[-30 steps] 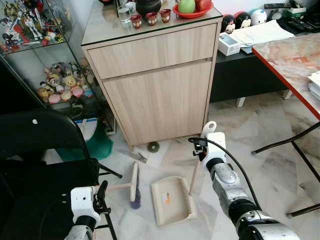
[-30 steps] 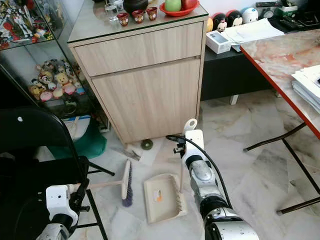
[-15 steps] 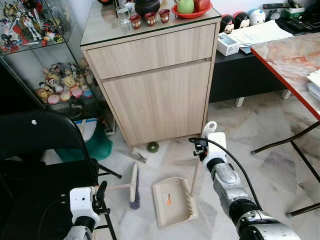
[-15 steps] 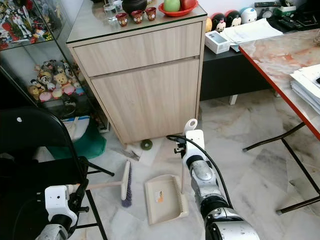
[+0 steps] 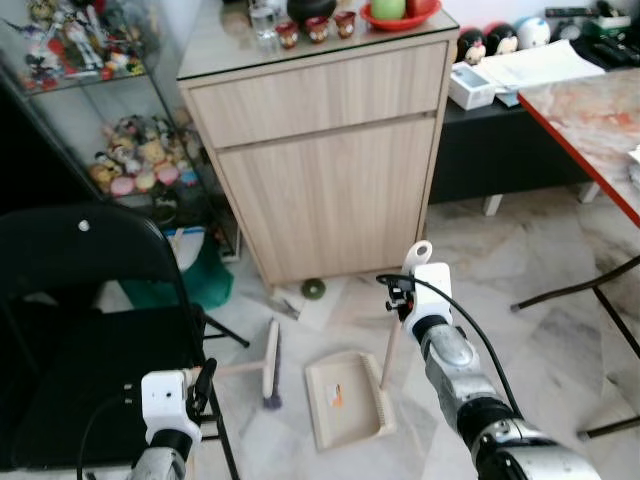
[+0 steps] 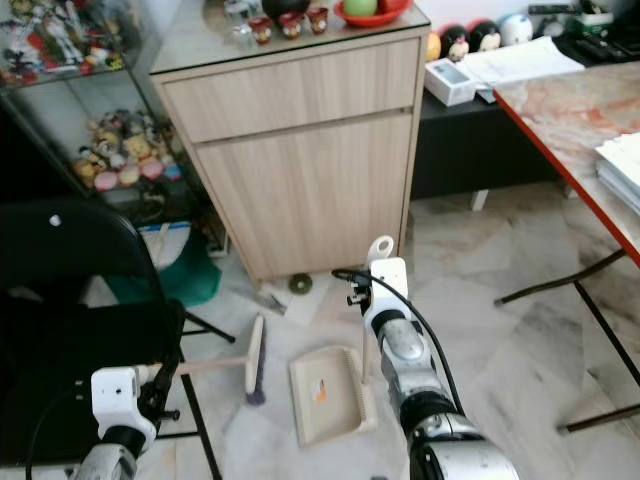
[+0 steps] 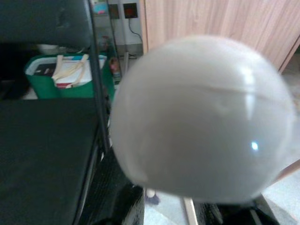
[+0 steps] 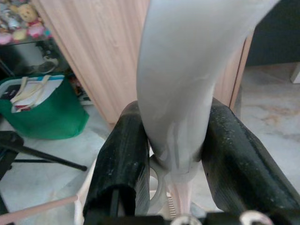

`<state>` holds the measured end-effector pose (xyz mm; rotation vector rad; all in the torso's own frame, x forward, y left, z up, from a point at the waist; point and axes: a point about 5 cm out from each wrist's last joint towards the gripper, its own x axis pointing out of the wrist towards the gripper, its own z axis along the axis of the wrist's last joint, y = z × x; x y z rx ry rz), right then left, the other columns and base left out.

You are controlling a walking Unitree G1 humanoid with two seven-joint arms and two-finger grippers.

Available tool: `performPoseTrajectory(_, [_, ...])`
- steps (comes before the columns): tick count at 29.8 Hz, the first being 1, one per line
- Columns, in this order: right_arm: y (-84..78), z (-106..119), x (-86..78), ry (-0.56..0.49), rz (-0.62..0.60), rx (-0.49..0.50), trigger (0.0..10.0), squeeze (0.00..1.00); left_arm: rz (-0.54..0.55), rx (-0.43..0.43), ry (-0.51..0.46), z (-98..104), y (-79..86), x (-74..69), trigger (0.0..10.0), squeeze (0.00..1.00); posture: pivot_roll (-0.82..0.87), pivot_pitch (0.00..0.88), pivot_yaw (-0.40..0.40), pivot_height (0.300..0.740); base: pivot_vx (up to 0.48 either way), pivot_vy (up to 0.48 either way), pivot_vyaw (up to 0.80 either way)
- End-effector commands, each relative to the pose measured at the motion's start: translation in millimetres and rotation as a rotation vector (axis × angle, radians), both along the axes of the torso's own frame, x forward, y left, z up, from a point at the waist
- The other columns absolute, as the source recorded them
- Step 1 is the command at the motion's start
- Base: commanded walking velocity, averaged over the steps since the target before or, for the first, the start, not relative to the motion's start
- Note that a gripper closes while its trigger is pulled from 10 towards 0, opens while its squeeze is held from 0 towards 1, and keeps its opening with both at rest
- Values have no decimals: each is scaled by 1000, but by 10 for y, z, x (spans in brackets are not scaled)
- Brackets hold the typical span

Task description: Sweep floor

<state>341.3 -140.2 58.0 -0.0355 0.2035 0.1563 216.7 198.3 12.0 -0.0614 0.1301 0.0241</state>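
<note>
Right gripper (image 8: 172,154): the two black fingers (image 8: 123,159) are pressing on either side of the dustpan handle (image 8: 180,84), jaws narrow and clamped on it. In the head views this gripper (image 5: 402,297) is holding the handle (image 5: 392,345) near its top, the white looped end sticking up above the wrist; the handle is standing close to upright, leaning slightly.

Left gripper (image 5: 205,382): it is sitting low at the robot's left, beside the seat of the black folding chair (image 5: 90,300). The brush handle (image 5: 238,370) is running from the gripper toward the brush head. In the left wrist view a blurred white rounded end (image 7: 201,117) is blocking the lens, with the black fingers (image 7: 117,211) dark below it; the gripper is holding the brush handle, jaws closed down on it.

Brush (image 5: 271,362): it is lying on the marble floor (image 5: 540,290), bristles facing the dustpan, just beside its open side.

Dustpan (image 5: 347,400): the beige pan is resting flat on the floor in front of the wooden cabinet (image 5: 330,160).

Surroundings: a small green round object (image 5: 313,288) and a scrap of paper (image 5: 283,307) are lying at the cabinet's foot. A green bag (image 5: 195,275) is sitting between cabinet and chair. A glass case of figurines (image 5: 130,165) is standing to the left; a marble-topped table (image 5: 600,120) is at the right.
</note>
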Motion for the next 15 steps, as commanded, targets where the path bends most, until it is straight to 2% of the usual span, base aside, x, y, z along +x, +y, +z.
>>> performPoseTrajectory(1, [67, 58, 33, -21, 9, 19, 10000, 0, 0, 27, 25, -23, 55, -37, 10000, 0, -220, 31, 148, 740, -274, 0, 0])
performPoseTrajectory(15, [34, 83, 55, -22, -4, 13, 10000, 0, -6, 30, 17, 4, 48, -9, 10000, 0, -221, 61, 149, 740, -269, 0, 0])
